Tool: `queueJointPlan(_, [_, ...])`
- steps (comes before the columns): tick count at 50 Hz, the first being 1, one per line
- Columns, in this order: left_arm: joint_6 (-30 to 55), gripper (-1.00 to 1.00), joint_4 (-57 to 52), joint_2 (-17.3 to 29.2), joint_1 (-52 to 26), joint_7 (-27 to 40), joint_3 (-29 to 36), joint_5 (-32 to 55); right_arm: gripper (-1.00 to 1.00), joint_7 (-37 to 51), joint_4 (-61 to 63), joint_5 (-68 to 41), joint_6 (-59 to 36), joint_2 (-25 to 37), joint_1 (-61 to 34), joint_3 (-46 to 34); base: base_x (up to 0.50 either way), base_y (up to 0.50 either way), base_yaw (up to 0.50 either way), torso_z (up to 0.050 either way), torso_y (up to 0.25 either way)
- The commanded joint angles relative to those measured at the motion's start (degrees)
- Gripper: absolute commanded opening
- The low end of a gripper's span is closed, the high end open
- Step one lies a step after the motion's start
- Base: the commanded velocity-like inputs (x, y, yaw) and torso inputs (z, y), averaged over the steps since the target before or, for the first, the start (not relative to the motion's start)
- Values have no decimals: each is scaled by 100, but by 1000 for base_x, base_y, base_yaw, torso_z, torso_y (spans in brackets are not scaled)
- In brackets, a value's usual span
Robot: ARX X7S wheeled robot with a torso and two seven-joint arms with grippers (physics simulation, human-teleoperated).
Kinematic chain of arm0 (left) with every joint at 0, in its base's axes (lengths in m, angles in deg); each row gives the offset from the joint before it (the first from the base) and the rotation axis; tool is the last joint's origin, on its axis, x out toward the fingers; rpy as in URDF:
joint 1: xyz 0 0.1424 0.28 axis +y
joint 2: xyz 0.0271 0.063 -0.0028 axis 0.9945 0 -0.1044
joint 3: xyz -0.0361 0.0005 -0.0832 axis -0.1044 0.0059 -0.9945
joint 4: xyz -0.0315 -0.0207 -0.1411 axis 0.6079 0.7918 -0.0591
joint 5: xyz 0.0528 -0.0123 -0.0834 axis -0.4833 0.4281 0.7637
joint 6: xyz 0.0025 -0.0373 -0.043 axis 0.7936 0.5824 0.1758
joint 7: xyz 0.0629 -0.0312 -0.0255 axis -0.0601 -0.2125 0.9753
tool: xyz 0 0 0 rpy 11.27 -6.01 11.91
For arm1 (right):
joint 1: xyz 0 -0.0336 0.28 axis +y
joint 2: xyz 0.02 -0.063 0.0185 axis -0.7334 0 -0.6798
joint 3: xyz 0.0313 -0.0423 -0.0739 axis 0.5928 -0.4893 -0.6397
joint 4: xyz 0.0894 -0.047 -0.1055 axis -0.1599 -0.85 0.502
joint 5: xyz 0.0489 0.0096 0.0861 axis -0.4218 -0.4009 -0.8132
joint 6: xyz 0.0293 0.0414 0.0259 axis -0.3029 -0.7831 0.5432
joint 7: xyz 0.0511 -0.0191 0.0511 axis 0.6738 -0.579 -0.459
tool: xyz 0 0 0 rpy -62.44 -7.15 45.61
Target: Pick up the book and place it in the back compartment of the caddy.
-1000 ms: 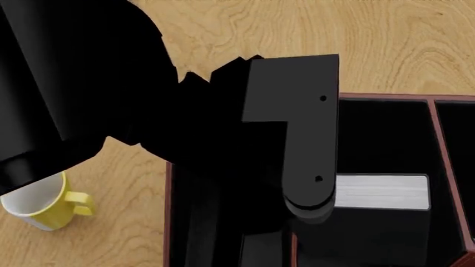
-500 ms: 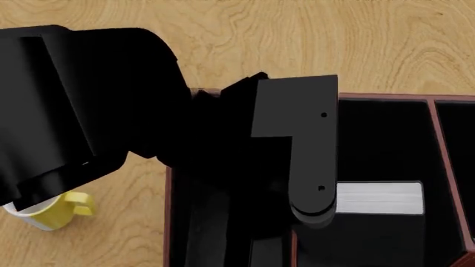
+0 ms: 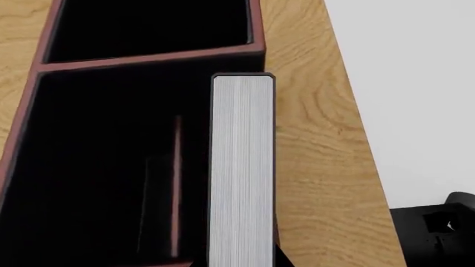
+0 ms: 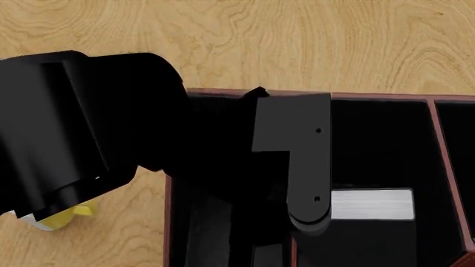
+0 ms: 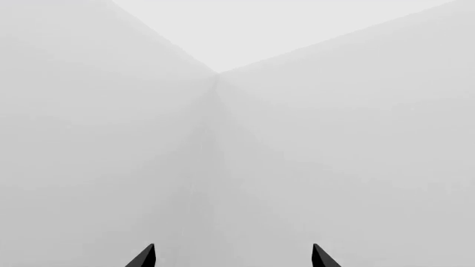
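At the far left of the head view a yellow-and-white mug peeks out on the wooden table beneath the bulky black left arm; further right that arm's gripper reaches down into the caddy, its flat black finger lying against the book, so it appears clamped on the book though the other finger is hidden; the book stands on edge, white pages up, inside a black-lined pocket of the caddy; the left wrist view shows the book upright just beside a caddy wall; the right gripper has its tips spread wide against blank grey
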Motion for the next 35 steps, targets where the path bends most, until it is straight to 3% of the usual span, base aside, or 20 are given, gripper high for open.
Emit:
queueJointPlan(1, [-119,-100,111,-45,90,115,-38,70,100,-3,0,53,24,-12,-3,-78,0,0,0,0,10])
queueJointPlan(35, [-639,-100,718,-255,376,15,329,-162,100,-55,-3,328,161,-153,-26,-408,0,0,0,0,1])
